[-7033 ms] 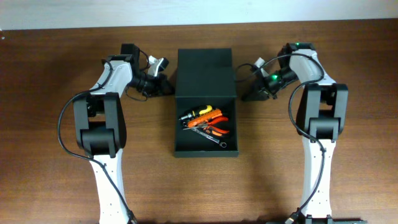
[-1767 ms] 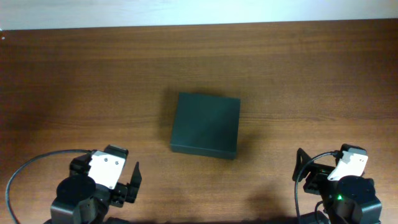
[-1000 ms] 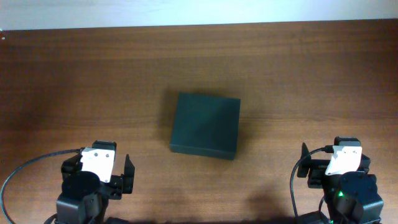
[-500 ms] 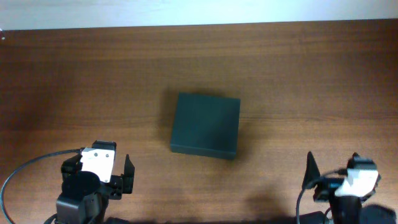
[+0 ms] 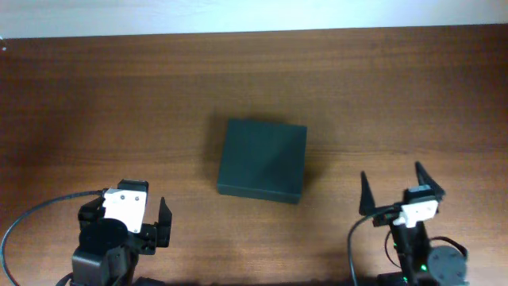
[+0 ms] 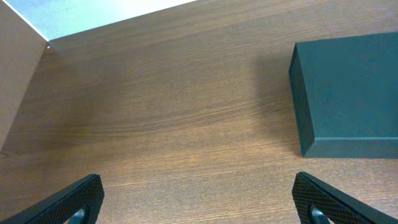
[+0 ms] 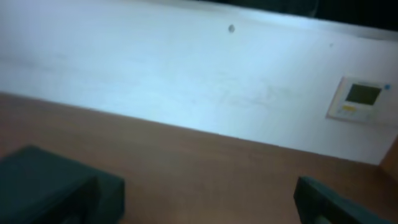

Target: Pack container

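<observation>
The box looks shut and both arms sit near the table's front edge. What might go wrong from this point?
1. The right gripper is open with its fingers spread wide; a careless swing toward the container might nudge it askew.
2. The right wrist view is blurred and mostly shows the wall, with only a corner of the container, so that arm may judge it poorly.
3. No latch is visible on the container, so it might not stay shut if lifted.
</observation>
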Robot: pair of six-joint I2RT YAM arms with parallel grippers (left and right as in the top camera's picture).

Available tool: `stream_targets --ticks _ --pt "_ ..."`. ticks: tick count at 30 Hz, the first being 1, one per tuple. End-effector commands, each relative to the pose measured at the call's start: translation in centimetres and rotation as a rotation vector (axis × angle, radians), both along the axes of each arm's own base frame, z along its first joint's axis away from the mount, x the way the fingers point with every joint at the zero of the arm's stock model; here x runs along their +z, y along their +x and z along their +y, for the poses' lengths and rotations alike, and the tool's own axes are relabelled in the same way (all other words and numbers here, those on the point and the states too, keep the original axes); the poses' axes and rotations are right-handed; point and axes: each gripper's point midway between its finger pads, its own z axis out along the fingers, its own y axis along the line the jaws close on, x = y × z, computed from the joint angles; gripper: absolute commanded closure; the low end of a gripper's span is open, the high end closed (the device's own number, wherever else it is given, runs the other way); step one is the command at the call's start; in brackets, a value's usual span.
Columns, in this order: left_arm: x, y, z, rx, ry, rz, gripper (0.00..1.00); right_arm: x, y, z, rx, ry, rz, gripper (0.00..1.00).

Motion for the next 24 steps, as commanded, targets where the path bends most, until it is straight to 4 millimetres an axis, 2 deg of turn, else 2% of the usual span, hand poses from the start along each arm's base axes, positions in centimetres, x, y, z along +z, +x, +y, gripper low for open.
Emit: stream_targets --ticks 1,7,10,24 --pt "-0.1 -0.1 0.2 0.015 -0.003 -0.002 0.01 -3.2 0.9 0.3 0.017 -0.049 0.036 0.01" --pt "-0.1 -0.1 0.2 0.015 -0.003 -0.002 0.01 -7.7 1.3 0.4 0.022 -0.047 0.141 0.01" --pt "-0.1 -0.1 0.2 0.015 -0.003 -0.002 0.01 -7.8 1.4 0.4 0.019 0.020 0.153 0.01" --pt "-0.1 -0.1 0.2 0.015 -0.003 -0.002 0.01 -7.8 1.4 0.4 0.018 0.019 0.152 0.01"
